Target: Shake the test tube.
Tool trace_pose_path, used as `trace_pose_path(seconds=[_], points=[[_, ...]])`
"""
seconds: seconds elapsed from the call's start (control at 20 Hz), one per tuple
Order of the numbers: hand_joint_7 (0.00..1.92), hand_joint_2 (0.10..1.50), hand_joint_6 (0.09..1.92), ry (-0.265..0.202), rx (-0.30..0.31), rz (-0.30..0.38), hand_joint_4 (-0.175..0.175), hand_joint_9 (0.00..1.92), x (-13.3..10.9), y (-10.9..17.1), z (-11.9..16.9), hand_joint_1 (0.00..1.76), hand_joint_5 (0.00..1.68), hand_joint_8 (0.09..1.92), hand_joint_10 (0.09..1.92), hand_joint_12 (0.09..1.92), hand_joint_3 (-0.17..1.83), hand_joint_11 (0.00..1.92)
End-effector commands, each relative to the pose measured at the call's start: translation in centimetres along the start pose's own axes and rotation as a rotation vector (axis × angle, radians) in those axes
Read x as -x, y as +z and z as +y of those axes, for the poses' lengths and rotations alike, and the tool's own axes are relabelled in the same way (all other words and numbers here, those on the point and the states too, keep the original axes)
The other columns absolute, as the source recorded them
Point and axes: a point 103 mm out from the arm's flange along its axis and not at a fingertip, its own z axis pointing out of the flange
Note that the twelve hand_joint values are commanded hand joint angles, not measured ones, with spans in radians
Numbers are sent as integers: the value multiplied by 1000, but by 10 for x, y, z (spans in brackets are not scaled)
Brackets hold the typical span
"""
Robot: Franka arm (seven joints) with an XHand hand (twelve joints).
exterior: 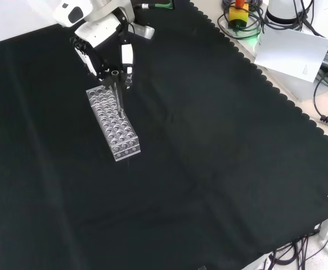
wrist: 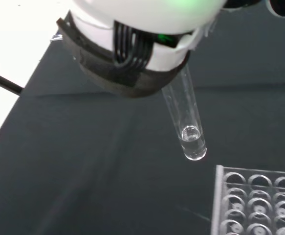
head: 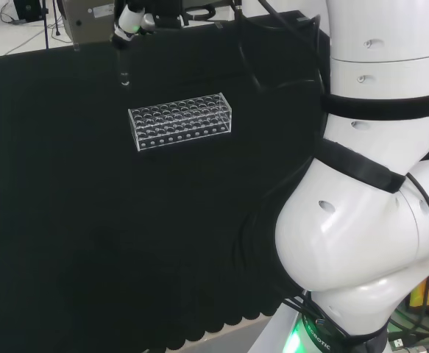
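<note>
Clear liquid in the hand (exterior: pixel 104 42)-held test tube (wrist: pixel 187 125), seen from the wrist.

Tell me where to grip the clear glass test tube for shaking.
Grip the clear glass test tube on its upper half, fingers from the sides, as the black and white hand does: the clear liquid pools at its round bottom, above the clear plastic rack.
</note>
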Motion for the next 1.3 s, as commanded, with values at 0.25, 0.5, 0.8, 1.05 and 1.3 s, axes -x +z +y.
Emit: trace_pose_path(seconds=[0.25, 0.5, 0.8, 1.05, 1.3], points=[[1826, 579, 277, 24, -5, -2, -175, 1854, 5, 0, -5, 1239, 1483, 387, 156, 672, 687, 1581], [1826, 579, 277, 104, -6, -20, -175, 1854, 44, -1, -25, 1239, 1483, 388, 154, 671, 688, 1581], [1825, 579, 277, 231, -4, -53, -175, 1855, 98, -5, -52, 1239, 1483, 389, 152, 671, 688, 1582], [1825, 579, 278, 309, 9, -67, -175, 1856, 134, -11, -70, 1239, 1483, 390, 151, 671, 689, 1582], [1824, 579, 278, 344, 19, -77, -175, 1857, 150, -19, -79, 1239, 1483, 391, 150, 671, 689, 1583]])
